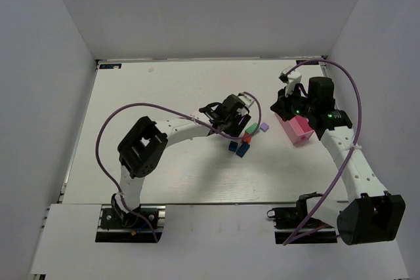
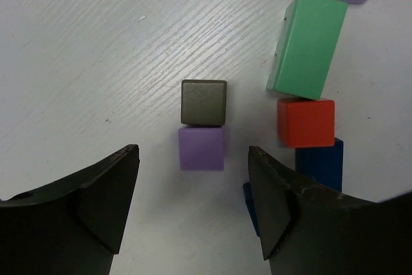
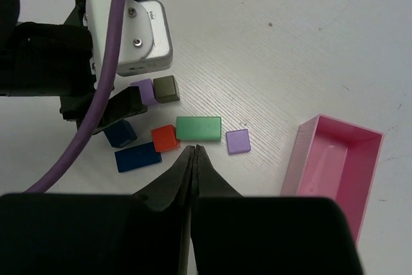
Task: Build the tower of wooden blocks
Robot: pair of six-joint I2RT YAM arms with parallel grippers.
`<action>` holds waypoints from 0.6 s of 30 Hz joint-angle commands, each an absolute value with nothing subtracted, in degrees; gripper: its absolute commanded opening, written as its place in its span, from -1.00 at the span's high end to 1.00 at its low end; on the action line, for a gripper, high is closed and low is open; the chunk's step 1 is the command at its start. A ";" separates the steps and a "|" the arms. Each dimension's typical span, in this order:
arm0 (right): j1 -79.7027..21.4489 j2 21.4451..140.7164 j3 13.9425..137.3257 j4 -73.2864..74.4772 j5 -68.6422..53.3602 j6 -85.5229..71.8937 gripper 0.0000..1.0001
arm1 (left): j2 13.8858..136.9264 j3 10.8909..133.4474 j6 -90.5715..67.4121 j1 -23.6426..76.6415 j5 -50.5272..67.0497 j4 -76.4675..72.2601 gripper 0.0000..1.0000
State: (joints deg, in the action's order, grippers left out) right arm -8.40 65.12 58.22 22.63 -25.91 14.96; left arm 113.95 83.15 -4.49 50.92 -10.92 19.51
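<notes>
**Block count, referred to the green brick (image 3: 199, 128).** I count seven wood blocks (image 1: 246, 139) in all.
- **Green:** one, the brick itself.
- **Purple:** two. The first purple cube (image 3: 238, 140) sits just beside the brick's end nearer the pink tray (image 3: 297, 159). The second purple cube (image 3: 143, 90) lies apart from the brick.
- **Dark brown:** one. The dark brown cube (image 3: 166, 88) touches the second purple cube.
- **Red:** one, the red cube (image 3: 165, 138) at the brick's other end.
- **Blue:** two, the blue brick (image 3: 138, 157) and the blue cube (image 3: 120, 133), both beyond the red cube.
- **Trays:** one.
</notes>
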 commanded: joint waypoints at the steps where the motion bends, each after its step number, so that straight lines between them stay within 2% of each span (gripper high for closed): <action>1: -8.62 63.72 57.83 21.00 -26.19 14.50 1.00 | 114.43 85.86 -4.22 50.98 -12.66 20.04 -0.58; 11: -8.79 63.54 57.48 20.65 -25.93 14.76 1.00 | 117.42 85.87 -4.22 49.92 -12.13 19.51 -0.40; 15: -8.79 63.46 57.57 20.83 -26.02 14.68 1.00 | 117.95 86.48 -4.22 49.92 -12.66 20.04 -0.28; 18: -8.62 63.37 57.48 20.66 -25.93 14.68 1.00 | 117.95 87.01 -3.69 49.92 -12.66 20.56 -0.07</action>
State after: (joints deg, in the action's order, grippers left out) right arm -8.43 65.06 58.15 22.48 -25.85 14.98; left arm 119.17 84.68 -4.12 50.15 -11.66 20.12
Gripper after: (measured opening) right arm 0.005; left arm 0.566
